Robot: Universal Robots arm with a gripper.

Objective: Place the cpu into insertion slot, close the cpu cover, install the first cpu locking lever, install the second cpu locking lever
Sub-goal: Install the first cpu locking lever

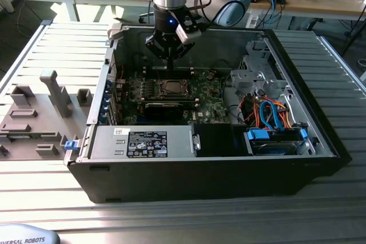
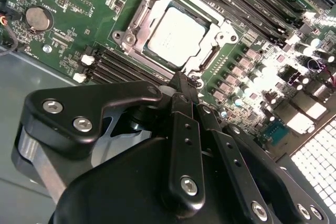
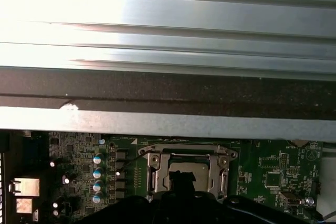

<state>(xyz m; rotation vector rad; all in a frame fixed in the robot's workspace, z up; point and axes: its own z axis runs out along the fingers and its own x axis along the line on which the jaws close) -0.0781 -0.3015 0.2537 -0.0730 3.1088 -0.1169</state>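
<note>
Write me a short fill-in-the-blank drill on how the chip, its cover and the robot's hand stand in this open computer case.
1. The chip already lies in the ___ on the green board.
2. The metal cover around the chip is folded ___ over it.
3. The hand has its fingers ___, with nothing between them.
4. The hand's tip hovers at the cover's ___.

Missing words: socket; down; closed; edge

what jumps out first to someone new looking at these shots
The black tool hangs inside the open black computer case, its fingers together at the edge of the socket. Just beyond it, the silver-grey square cpu sits in the metal-rimmed insertion slot on the green circuit board, with the silvery cpu cover down around it.
</note>
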